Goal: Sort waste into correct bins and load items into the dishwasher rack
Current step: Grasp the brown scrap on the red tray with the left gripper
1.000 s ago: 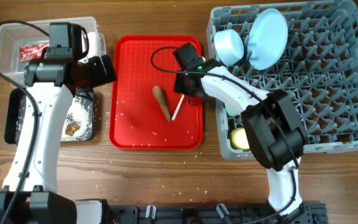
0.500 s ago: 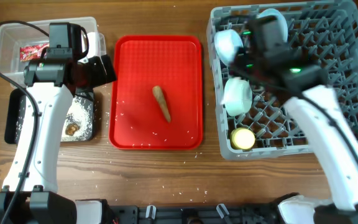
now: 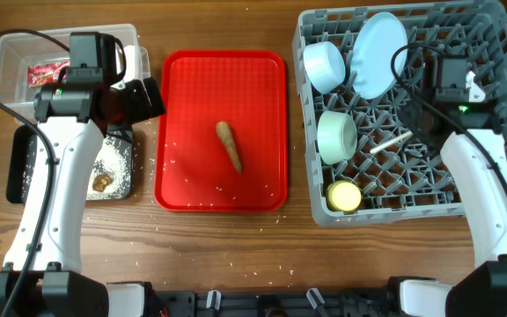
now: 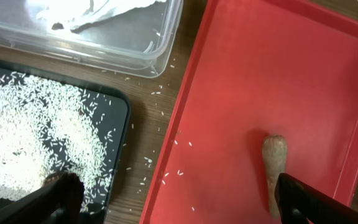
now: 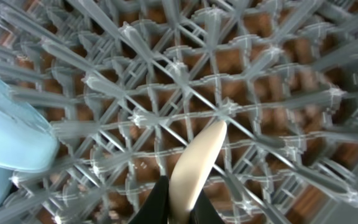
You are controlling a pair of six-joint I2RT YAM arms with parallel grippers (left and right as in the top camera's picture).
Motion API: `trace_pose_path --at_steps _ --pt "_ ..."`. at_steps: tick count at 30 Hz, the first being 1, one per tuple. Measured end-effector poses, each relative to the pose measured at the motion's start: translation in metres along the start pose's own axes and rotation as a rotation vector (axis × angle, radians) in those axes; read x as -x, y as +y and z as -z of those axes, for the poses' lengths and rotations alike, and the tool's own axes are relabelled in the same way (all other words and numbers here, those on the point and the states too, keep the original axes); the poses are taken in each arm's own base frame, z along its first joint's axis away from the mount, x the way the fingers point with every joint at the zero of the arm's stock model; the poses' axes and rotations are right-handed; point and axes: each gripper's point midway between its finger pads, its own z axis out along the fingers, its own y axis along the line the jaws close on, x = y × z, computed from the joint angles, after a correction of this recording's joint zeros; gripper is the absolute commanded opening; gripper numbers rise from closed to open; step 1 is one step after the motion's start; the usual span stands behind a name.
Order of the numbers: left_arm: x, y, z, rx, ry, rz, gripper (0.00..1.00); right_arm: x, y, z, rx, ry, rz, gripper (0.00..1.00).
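My right gripper point(image 3: 415, 130) is shut on the white plastic spoon point(image 3: 390, 143) and holds it low over the grey dishwasher rack point(image 3: 482, 167). In the right wrist view the spoon point(image 5: 197, 158) is pinched in my gripper point(image 5: 184, 198) above the rack's pegs. The plate point(image 3: 379, 53), blue-white bowl point(image 3: 324, 63), mint bowl point(image 3: 335, 135) and yellow cup point(image 3: 343, 195) stand in the rack. My left gripper point(image 3: 143, 97) is open and empty over the red tray's left edge point(image 4: 179, 199). The long brown food piece point(image 3: 229, 145) lies on the tray point(image 4: 274, 165).
The clear tub point(image 3: 11, 62) holds the red wrapper point(image 3: 48, 70) and napkin point(image 4: 98, 9). The black tray point(image 3: 121, 163) holds rice and a brown chunk point(image 3: 103, 182). Loose rice grains lie on the red tray point(image 3: 192, 88) and the wood.
My right arm has carried the spoon from the red tray to the rack and lowered it among the pegs. The left arm has not moved.
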Motion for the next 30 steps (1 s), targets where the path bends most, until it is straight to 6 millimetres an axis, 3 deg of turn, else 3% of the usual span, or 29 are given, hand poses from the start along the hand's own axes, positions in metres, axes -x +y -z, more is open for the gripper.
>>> trace_pose_path --at_steps 2,3,4,5,10,14,17,18,19,20,21,23,24,26,28,30 --pt "0.0 0.0 0.0 0.0 0.001 0.0 1.0 0.002 0.006 -0.007 0.032 -0.023 -0.015 0.1" --pt "0.0 0.0 0.0 0.001 0.002 0.0 1.0 0.001 0.01 -0.01 0.053 -0.024 -0.019 0.42" --pt "-0.001 0.0 0.0 0.001 0.002 0.0 1.0 -0.001 0.012 -0.011 0.065 -0.019 -0.024 0.64" --pt "0.0 0.0 0.0 0.001 0.002 0.0 1.0 -0.001 0.013 -0.012 0.071 -0.019 -0.028 0.75" --pt "0.0 0.0 0.0 0.001 0.002 0.0 1.0 -0.006 0.014 -0.012 0.079 0.007 -0.017 1.0" --pt "0.0 0.0 0.0 0.0 0.002 0.0 1.0 -0.024 0.027 -0.005 0.169 0.107 0.134 1.0" --pt "-0.004 0.001 0.0 0.004 0.016 0.0 0.99 -0.007 0.041 0.038 0.275 0.074 0.216 1.0" --pt "-0.004 0.0 0.0 -0.001 0.017 0.0 0.87 0.004 0.045 0.059 0.312 0.03 0.225 1.0" --pt "-0.005 -0.003 0.0 -0.019 0.023 0.0 0.81 0.006 0.045 0.063 0.32 0.019 0.235 1.0" --pt "-0.008 -0.012 0.001 -0.073 0.041 0.004 0.81 0.026 0.047 0.104 0.388 -0.077 0.224 1.0" --pt "-0.01 -0.018 0.001 -0.105 0.052 0.004 0.81 0.029 0.046 0.113 0.403 -0.1 0.22 1.0" --pt "-0.02 -0.045 -0.001 -0.172 0.087 -0.024 0.77 0.024 0.041 0.109 0.377 -0.076 0.224 1.0" --pt "-0.03 -0.064 -0.008 -0.192 0.123 -0.038 0.77 0.023 0.041 0.106 0.368 -0.066 0.226 1.0" --pt "-0.062 -0.105 -0.045 -0.18 0.24 -0.048 0.76 0.017 0.039 0.094 0.336 -0.024 0.219 1.0" --pt "-0.079 -0.135 -0.088 -0.158 0.281 -0.049 0.72 0.011 0.035 0.086 0.305 0.009 0.223 1.0" --pt "-0.104 -0.15 -0.128 -0.108 0.332 -0.039 0.61 0.009 0.034 0.084 0.299 0.016 0.222 1.0"
